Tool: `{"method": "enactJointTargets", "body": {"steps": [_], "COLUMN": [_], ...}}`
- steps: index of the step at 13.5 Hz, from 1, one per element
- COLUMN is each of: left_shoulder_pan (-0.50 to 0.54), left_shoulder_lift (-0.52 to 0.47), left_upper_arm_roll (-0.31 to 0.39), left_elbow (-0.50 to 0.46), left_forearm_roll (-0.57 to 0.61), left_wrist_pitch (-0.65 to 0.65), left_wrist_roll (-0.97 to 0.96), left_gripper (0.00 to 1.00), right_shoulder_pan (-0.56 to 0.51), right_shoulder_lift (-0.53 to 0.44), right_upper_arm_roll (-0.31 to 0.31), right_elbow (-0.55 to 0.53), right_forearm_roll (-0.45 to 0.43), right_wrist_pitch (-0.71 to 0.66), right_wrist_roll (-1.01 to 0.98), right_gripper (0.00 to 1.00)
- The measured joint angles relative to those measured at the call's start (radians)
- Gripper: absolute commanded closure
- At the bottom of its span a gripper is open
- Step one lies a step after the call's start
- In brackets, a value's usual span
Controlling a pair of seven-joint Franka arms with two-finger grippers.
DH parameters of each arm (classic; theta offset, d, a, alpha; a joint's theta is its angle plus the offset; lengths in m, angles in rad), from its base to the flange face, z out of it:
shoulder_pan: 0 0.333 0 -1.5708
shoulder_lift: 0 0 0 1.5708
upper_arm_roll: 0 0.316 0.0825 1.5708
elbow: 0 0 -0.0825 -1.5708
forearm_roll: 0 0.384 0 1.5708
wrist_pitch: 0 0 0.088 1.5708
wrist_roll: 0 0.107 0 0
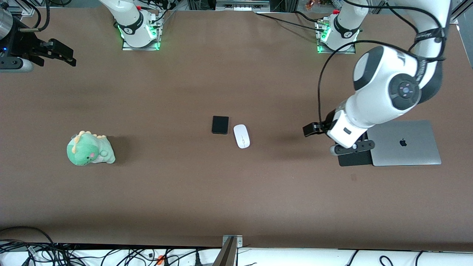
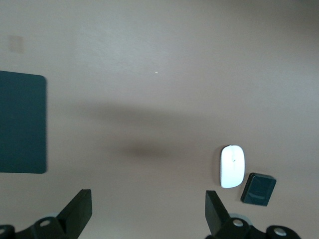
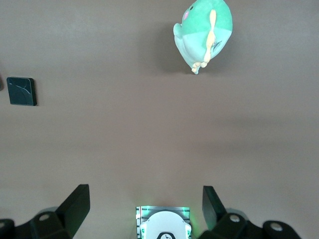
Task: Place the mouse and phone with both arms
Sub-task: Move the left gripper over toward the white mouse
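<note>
The black phone (image 1: 220, 125) and the white mouse (image 1: 241, 136) lie side by side at the table's middle, the mouse toward the left arm's end. My left gripper (image 1: 338, 138) hangs open and empty over the edge of a black mouse pad (image 1: 354, 157), well apart from both. The left wrist view shows its wide-spread fingers (image 2: 79, 209), the mouse (image 2: 232, 166) and the phone (image 2: 258, 189). My right gripper (image 1: 64, 54) waits open and empty at the right arm's end of the table. The right wrist view shows the phone (image 3: 21, 91) at its edge.
A closed silver laptop (image 1: 404, 143) lies beside the mouse pad at the left arm's end. A green dinosaur plush (image 1: 90, 148) sits toward the right arm's end. The two arm bases (image 1: 140, 31) stand along the table's edge farthest from the front camera.
</note>
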Motion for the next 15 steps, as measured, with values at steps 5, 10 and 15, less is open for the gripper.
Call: {"method": "enactJointTargets", "body": {"steps": [5,10,15], "left_shoulder_pan": [-0.096,-0.077,-0.152], "left_shoulder_lift": [0.064,0.051,0.083], "left_upper_arm_roll": [0.003,0.024,0.007], "left_elbow": [0.002,0.023,0.018], "left_forearm_roll": [0.053,0.063,0.063], "left_wrist_pitch": [0.064,0.06,0.102], "left_wrist_roll": [-0.1,-0.083,-0.182], "left_gripper": [0.0,0.0,0.0], "right_shoulder_pan": [0.0,0.0,0.0], "right_shoulder_lift": [0.0,0.0,0.0], "right_upper_arm_roll": [0.0,0.0,0.0], "right_elbow": [-0.002,-0.002,-0.002], "right_forearm_roll": [0.0,0.002,0.021], "right_wrist_pitch": [0.0,0.001,0.001], "right_wrist_roll": [0.0,0.0,0.0], "right_gripper": [0.0,0.0,0.0]}}
